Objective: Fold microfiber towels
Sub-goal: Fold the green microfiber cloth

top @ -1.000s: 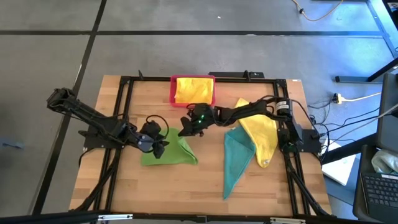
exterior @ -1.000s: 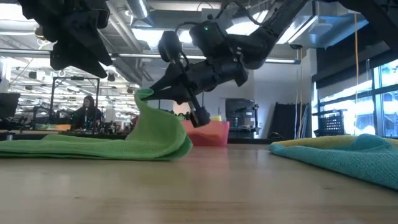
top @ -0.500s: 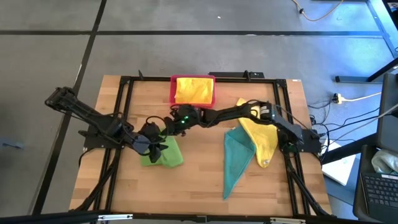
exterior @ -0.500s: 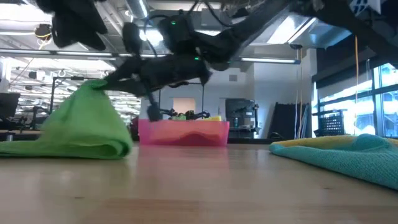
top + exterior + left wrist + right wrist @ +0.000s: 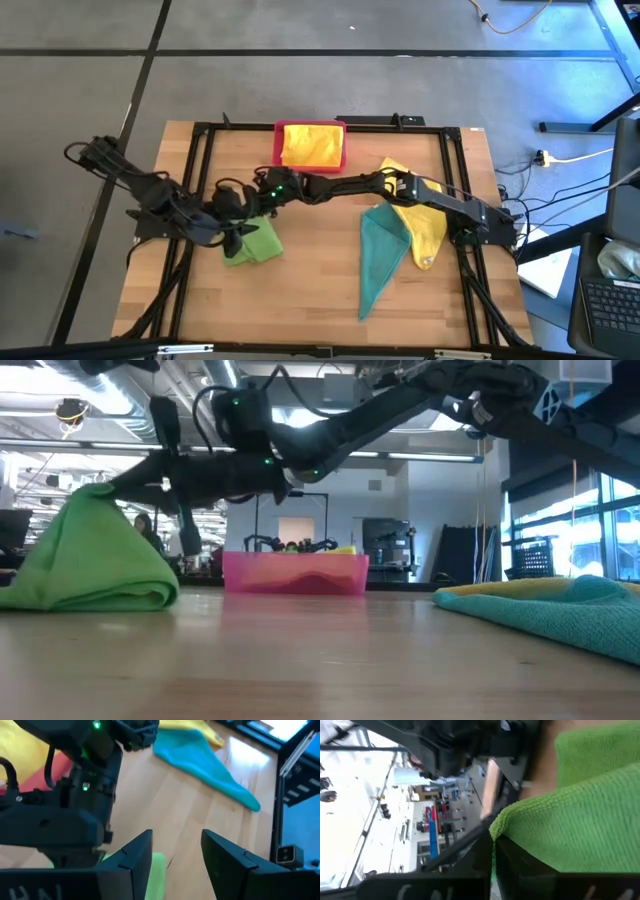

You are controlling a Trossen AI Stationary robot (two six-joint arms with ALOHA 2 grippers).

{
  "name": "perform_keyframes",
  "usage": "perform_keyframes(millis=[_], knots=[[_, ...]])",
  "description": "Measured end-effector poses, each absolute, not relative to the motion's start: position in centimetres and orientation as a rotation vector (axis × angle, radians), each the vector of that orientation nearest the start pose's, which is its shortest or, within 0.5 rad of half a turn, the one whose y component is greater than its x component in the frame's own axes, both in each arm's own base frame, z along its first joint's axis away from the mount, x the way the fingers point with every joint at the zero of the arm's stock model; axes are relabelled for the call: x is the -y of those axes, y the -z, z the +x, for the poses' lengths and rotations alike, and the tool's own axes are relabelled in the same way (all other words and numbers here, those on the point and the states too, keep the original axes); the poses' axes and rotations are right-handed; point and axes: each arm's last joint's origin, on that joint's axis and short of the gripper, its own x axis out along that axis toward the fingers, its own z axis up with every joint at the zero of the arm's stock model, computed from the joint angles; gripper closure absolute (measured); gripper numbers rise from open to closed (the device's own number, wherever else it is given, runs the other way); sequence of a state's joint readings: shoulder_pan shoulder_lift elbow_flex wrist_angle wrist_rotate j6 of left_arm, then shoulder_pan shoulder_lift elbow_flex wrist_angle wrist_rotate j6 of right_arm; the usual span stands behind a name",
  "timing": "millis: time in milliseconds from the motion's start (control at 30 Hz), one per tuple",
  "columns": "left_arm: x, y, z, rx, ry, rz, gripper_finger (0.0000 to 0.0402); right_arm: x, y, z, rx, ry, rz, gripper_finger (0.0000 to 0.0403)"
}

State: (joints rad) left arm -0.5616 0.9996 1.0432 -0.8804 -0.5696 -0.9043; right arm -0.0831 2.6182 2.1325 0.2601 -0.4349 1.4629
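- From overhead we looked straight down on the whole bench (image 5: 320,290) and both arms.
- From bench-top height we looked level across it into the room behind.
- The left wrist camera sat well above the bench.
- The right wrist camera pressed close against the bright green towel (image 5: 590,815), which the overhead (image 5: 252,242) and low (image 5: 90,560) views shared.

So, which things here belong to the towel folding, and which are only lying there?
Belong to the job:
- bright green towel, edge pinched by right gripper
- teal towel
- yellow towel
- yellow towel in the tray
- left gripper, open

Lying about:
- pink tray
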Motion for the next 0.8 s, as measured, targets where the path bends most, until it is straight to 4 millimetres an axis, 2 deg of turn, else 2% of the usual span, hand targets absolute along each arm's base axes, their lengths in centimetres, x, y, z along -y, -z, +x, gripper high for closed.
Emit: perform_keyframes(millis=[233,400,567,800], knots=[[8.2,-33.2,15.8,-0.599,-0.319,-0.419,0.0239,3.5,-16.1,58.7,-0.428,-0.094,1.501,0.0386],[8.2,-33.2,15.7,-0.602,-0.321,-0.415,0.0239,2.2,-16.0,58.8,-0.441,-0.105,1.520,0.0386],[8.2,-33.2,15.7,-0.604,-0.323,-0.412,0.0239,0.9,-16.0,59.0,-0.314,0.044,1.545,0.0386],[8.2,-33.2,15.7,-0.605,-0.323,-0.411,0.0239,1.4,-16.0,59.0,-0.244,0.113,1.575,0.0386]])
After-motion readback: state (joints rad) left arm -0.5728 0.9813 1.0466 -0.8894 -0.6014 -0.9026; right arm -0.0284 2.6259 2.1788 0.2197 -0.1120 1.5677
